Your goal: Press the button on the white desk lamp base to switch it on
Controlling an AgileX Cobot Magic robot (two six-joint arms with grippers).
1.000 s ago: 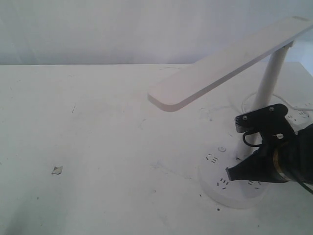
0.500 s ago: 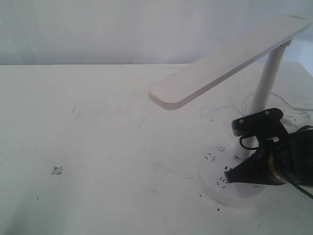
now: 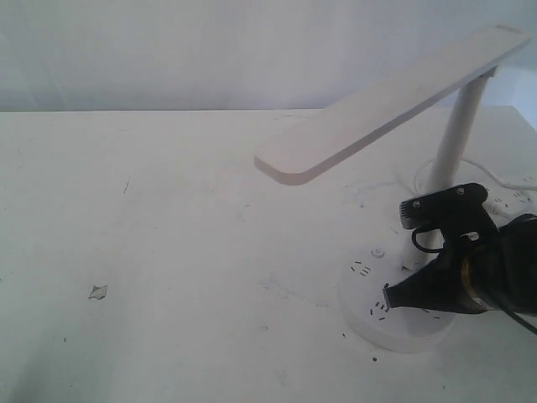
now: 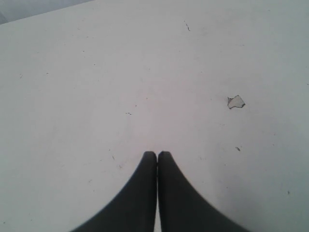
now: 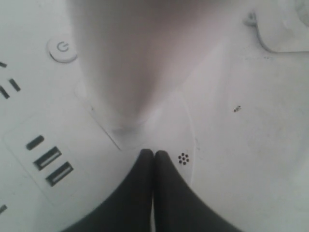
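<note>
- On the right of the table (image 3: 168,252) sits the white desk lamp base (image 3: 362,290); right gripper (image 5: 153,153) pinched together, empty, tips beside stem (image 5: 130,63), power button (image 5: 62,48) apart.
- Over bare tabletop, left gripper (image 4: 157,154) likewise pinched, empty.

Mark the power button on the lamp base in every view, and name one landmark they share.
Exterior view: power button on the white desk lamp base, left of the stem.
Left wrist view: not in it.
Right wrist view: power button beside the stem, apart from the right pincer.
Shared landmark: the stem.
</note>
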